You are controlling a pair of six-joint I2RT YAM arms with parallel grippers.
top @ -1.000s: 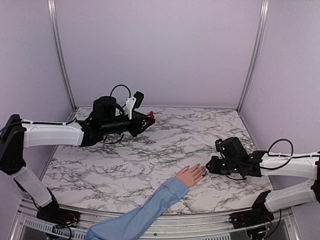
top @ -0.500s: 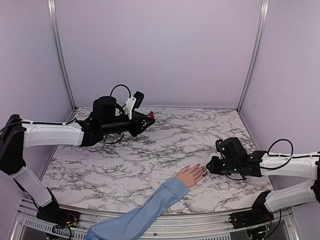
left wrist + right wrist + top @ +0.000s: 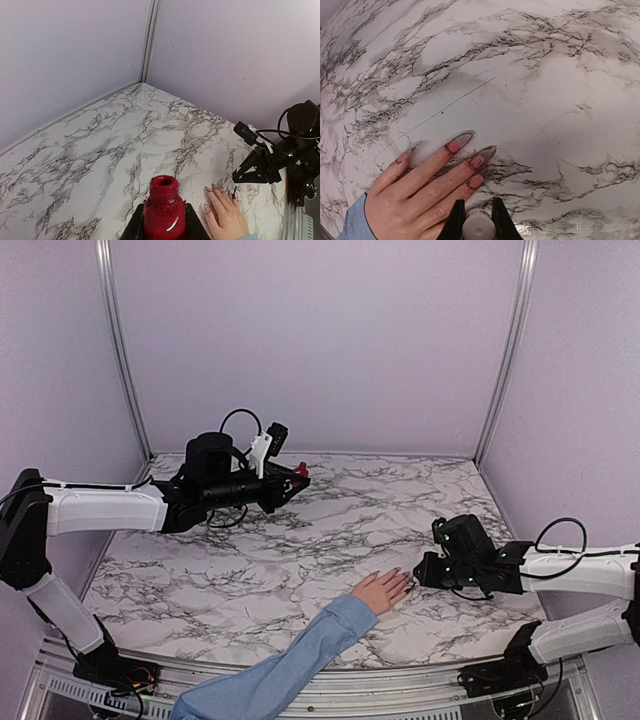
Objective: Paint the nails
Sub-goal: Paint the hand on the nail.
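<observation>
A light-skinned hand [image 3: 382, 590] in a light blue sleeve lies flat on the marble table [image 3: 330, 530], fingers pointing right. Its long pinkish nails [image 3: 455, 145] show in the right wrist view, and also in the left wrist view [image 3: 208, 189]. My right gripper [image 3: 477, 210] is shut on a white brush cap [image 3: 478, 227] just beside the lowest fingertip [image 3: 476, 181]; the brush's dark red tip shows at the fingertips in the left wrist view. In the top view this gripper [image 3: 415, 575] sits low at the fingertips. My left gripper [image 3: 162, 222] is shut on the uncapped red nail-polish bottle [image 3: 162, 207], held above the table's back left [image 3: 295, 478].
Lilac walls with metal corner posts [image 3: 118, 350] enclose the table on three sides. The sleeve [image 3: 290, 665] runs from the near edge toward the middle. The right arm's body [image 3: 300, 145] fills the right side of the left wrist view.
</observation>
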